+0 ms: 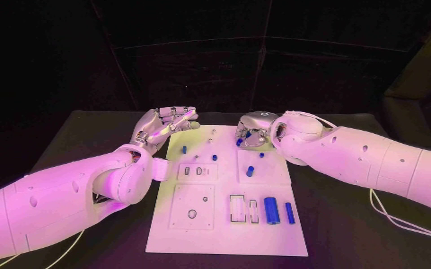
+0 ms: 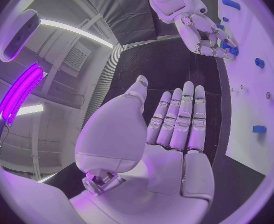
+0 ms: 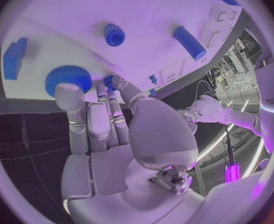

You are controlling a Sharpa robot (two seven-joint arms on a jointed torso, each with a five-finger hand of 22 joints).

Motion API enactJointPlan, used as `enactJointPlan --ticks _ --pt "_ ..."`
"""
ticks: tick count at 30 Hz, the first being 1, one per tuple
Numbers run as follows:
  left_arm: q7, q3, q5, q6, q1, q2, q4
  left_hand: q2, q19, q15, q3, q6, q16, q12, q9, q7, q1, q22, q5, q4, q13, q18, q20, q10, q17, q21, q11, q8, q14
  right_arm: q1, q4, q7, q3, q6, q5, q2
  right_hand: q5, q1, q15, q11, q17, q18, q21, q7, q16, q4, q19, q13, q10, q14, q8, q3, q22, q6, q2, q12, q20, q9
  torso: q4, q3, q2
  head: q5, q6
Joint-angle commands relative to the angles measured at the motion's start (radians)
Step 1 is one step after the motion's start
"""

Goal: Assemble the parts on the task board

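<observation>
From the head view, the right hand (image 1: 254,129) sits bent over the far right corner of the board (image 1: 225,228), fingers down on a small blue part (image 1: 241,140) there. The left hand (image 1: 164,124) hovers off the board's far left edge, flat and released, holding nothing. So the right hand is the nearer one by far; the part lies directly under its fingers.

From the left wrist, that hand (image 2: 174,129) lies spread, fingers straight and together, palm bare. Across the dark table the right hand (image 2: 205,35) reaches down onto the board (image 2: 255,104), its fingertips around something blue (image 2: 231,48).

From the right wrist, the hand (image 3: 112,134) has fingertips (image 3: 70,92) touching a round blue knob (image 3: 68,78) at the board's edge, with a smaller blue piece (image 3: 109,80) between the other fingers. I judge it is grasping there, though I cannot tell how firmly. A blue cylinder (image 3: 189,42) lies well apart, its long axis running away from the hand.
</observation>
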Motion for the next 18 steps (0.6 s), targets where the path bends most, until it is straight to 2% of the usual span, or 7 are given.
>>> enactJointPlan --ticks 1,8,11,13,15,18 --pt "0.003 0.001 0.001 0.014 0.002 0.001 0.001 0.013 0.003 0.002 0.002 0.004 -0.006 -0.004 -0.001 0.014 0.0 -0.001 0.002 -0.006 -0.001 0.005 0.004 -0.007 -0.002 -0.007 -0.001 -0.006 -0.005 0.002 -0.002 -0.002 0.001 0.018 -0.008 0.002 -0.009 0.0 0.003 -0.005 0.006 -0.011 0.015 -0.005 0.011 0.002 0.002 -0.001 0.017 0.03 0.006 0.02 0.014 0.018 0.016 0.006 0.001 0.002 -0.0001 -0.0003 0.003 0.0 -0.002" --pt "0.001 0.001 0.001 0.015 0.002 0.002 -0.002 0.013 0.003 0.002 0.002 0.004 -0.006 -0.004 -0.001 0.014 0.0 -0.001 0.002 -0.006 -0.001 0.005 0.004 -0.007 -0.002 -0.007 -0.001 -0.006 -0.005 0.002 -0.002 -0.004 0.001 0.005 -0.008 0.002 -0.011 -0.011 -0.005 -0.016 0.012 -0.016 0.05 -0.016 0.021 0.007 0.006 0.0 0.048 0.029 0.011 0.057 0.058 0.049 0.02 0.008 -0.005 0.005 0.0001 -0.0009 0.003 0.001 -0.004" --pt "0.001 0.001 0.001 0.016 0.002 0.002 -0.003 0.013 0.003 0.002 0.002 0.004 -0.006 -0.004 -0.001 0.014 0.0 -0.001 0.002 -0.006 -0.001 0.005 0.004 -0.007 -0.002 -0.007 -0.001 -0.006 -0.005 0.002 0.001 -0.002 0.001 -0.04 -0.013 0.001 -0.016 -0.008 -0.008 -0.02 0.019 -0.021 0.073 -0.02 0.027 0.008 0.013 0.001 0.061 0.03 0.015 0.079 0.09 0.063 0.029 0.009 -0.009 0.006 0.0005 -0.0013 0.004 -0.001 -0.003" --pt "0.001 0.001 0.004 0.017 0.002 0.002 -0.004 0.016 0.004 0.001 0.002 0.005 -0.006 -0.005 -0.001 0.014 0.0 -0.002 0.002 -0.008 -0.001 0.005 0.004 -0.007 -0.002 -0.007 -0.001 -0.006 -0.003 0.002 0.006 0.002 0.001 -0.081 -0.016 -0.001 -0.017 -0.009 -0.01 -0.022 0.023 -0.026 0.095 -0.021 0.032 0.009 0.019 0.002 0.07 0.03 0.014 0.1 0.119 0.071 0.027 0.008 -0.012 0.007 0.0004 -0.0016 0.004 -0.002 -0.002" --pt "0.001 0.001 0.007 0.018 0.002 0.002 -0.005 0.016 0.004 0.001 0.002 0.005 -0.006 -0.005 -0.001 0.014 0.0 -0.002 0.002 -0.008 -0.001 0.005 0.004 -0.007 -0.002 -0.007 -0.001 -0.006 -0.003 0.002 0.013 0.007 0.001 -0.121 -0.014 -0.004 0.0 -0.01 -0.012 -0.023 0.027 -0.029 0.112 -0.022 0.037 0.008 0.025 0.003 0.077 0.031 0.014 0.114 0.143 0.076 0.024 0.008 -0.013 0.008 0.0001 -0.0016 0.004 0.0 -0.001" --pt "0.001 0.001 0.009 0.018 0.002 0.002 -0.006 0.016 0.004 0.001 0.002 0.005 -0.006 -0.005 -0.001 0.014 0.0 -0.002 0.002 -0.008 -0.001 0.005 0.004 -0.007 -0.002 -0.007 -0.001 -0.006 -0.003 0.002 0.023 0.009 0.001 -0.167 -0.007 -0.007 0.005 -0.011 -0.012 -0.024 0.027 -0.03 0.116 -0.023 0.038 0.008 0.026 0.004 0.078 0.031 0.013 0.12 0.147 0.078 0.021 0.007 -0.014 0.008 0.0004 -0.0018 0.004 0.001 0.001"
